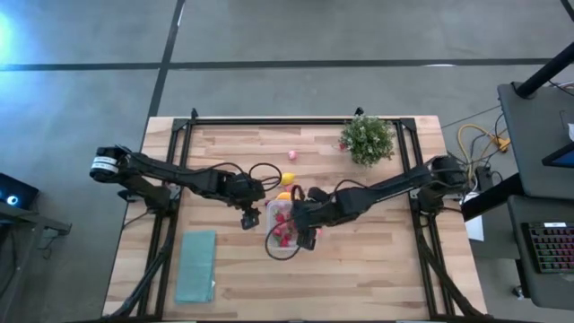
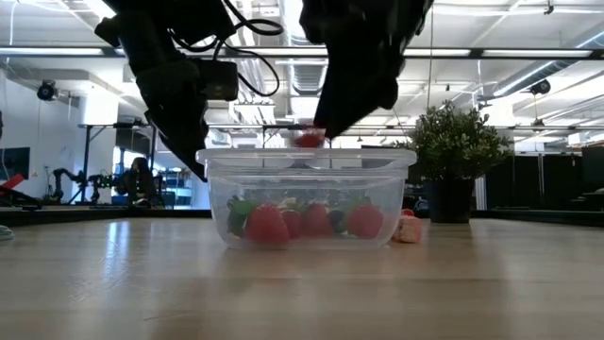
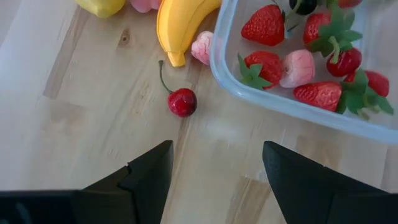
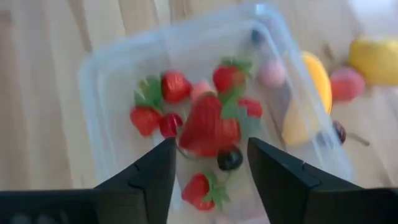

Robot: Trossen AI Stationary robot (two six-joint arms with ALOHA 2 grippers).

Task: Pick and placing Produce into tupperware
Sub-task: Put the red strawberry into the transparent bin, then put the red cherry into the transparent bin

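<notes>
High view: the tupperware [image 1: 283, 231] sits mid-table [image 1: 377, 269], the left gripper [image 1: 250, 216] beside it, the right gripper [image 1: 303, 235] above it.
Low view: strawberries [image 2: 311, 220] lie inside.
Left wrist view: fingers [image 3: 146, 177] wide open, empty, near a cherry [image 3: 182, 102].
Right wrist view: fingers [image 4: 149, 174] apart around a strawberry [image 4: 208, 126]; grip unclear.

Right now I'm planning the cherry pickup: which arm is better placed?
Left. Its open claw hangs just short of the cherry outside the tub; the right claw is over the tub releasing a strawberry.
</notes>
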